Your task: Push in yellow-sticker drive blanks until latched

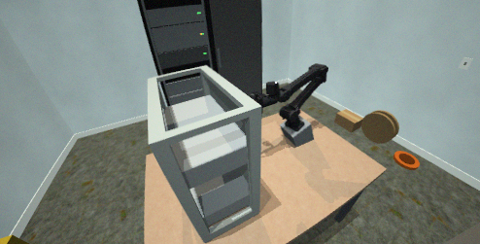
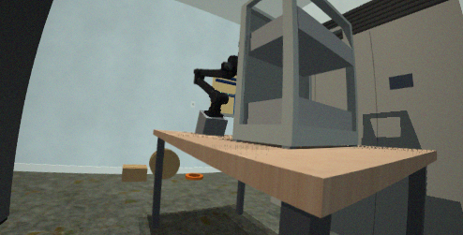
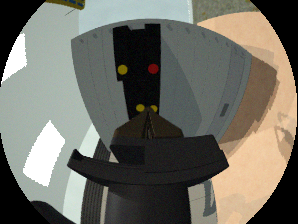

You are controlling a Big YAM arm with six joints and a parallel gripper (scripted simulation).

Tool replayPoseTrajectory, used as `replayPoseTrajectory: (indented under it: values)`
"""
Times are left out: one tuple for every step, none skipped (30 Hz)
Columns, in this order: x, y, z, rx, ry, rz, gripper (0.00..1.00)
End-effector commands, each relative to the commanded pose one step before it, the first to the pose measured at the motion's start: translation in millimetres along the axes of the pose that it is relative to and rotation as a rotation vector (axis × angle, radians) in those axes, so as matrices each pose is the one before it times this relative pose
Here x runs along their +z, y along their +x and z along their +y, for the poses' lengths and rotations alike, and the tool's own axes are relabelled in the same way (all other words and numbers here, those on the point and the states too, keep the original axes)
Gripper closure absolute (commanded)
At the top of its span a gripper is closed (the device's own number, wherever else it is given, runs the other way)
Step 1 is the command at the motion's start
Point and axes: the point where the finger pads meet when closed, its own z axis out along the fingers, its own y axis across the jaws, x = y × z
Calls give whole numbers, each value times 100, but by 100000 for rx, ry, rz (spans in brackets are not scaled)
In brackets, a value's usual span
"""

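The grey rack [image 1: 204,129] [image 2: 288,68] [image 3: 193,70] stands upright on the wooden table [image 1: 316,168] [image 2: 291,171]. In the wrist view its face holds dark drive blanks. The upper left blank carries a yellow sticker [image 3: 123,70] and the upper right blank a red sticker [image 3: 153,68]. Two yellow stickers [image 3: 140,107] sit lower down, just above my fingertips. My gripper [image 3: 148,110] [image 1: 255,97] [image 2: 232,66] is shut and empty. It points at the lower blanks, close to the rack's face. I cannot tell whether it touches them.
The arm's base [image 1: 296,131] [image 2: 211,124] sits on the table behind the rack. A black server cabinet [image 1: 233,32] stands at the back wall. A cardboard box [image 1: 348,120], a wooden disc [image 1: 380,126] and an orange ring [image 1: 406,159] lie on the floor.
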Motion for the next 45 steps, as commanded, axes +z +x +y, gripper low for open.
replayPoseTrajectory:
  values:
    - [-474,1474,509,-2694,-2873,2589,100]
    - [-79,230,-135,29,166,-3,100]
    - [13,256,-311,-103,730,77,100]
    - [-30,218,-196,-57,402,44,100]
    - [-72,170,-67,18,12,-6,100]
    - [-81,139,-25,45,-86,-21,100]
    - [-58,125,-44,20,-8,-8,100]
    - [-40,108,-52,2,40,1,100]
    - [-33,86,-42,2,36,1,100]
    - [-26,65,-32,2,28,1,100]
    - [0,0,0,0,0,0,100]
    - [0,0,0,0,0,0,100]
    - [320,-158,1756,702,-2276,-395,100]
    - [-63,50,-230,-45,185,27,100]
    - [-37,28,-133,-21,89,13,100]
    - [-15,27,-146,-127,416,72,100]
    - [-2,7,-39,-41,135,23,100]
    - [30,13,45,28,-104,58,100]
    - [177,16,282,168,-578,22,100]
    - [242,-168,740,138,-1209,-412,100]
    - [444,-529,1263,-146,-2054,-1658,100]
    - [274,-27,81,104,-185,-115,100]
    - [331,20,-35,1341,-14,24,100]
    - [409,22,-46,608,-14,29,100]
    - [479,25,-62,-69,4,34,100]
    - [538,27,-76,-76,23,38,100]
    - [578,26,-83,-77,29,38,100]
    - [0,0,0,0,0,0,100]
    - [0,0,0,0,0,0,100]
    - [599,25,-88,-74,34,37,100]
    - [600,22,-89,-69,37,35,100]
    - [578,20,-87,-62,38,32,100]
    - [536,17,-80,-54,36,28,100]
    - [473,14,-70,-45,33,23,100]
    - [393,11,-57,-36,28,18,100]
    - [302,8,-45,-27,22,14,100]
    - [208,5,-30,-18,15,9,100]
    - [119,3,-18,-10,9,5,100]
    - [49,1,-8,-4,4,2,100]
    - [-1004,97,-2826,-902,4864,455,100]
    - [-169,-9,-506,-161,878,-84,100]
    - [-179,-78,377,-3,20,-26,100]
    - [166,1,867,353,-1483,18,100]
    - [65,10,78,22,-77,10,100]
    - [0,0,0,0,0,0,100]
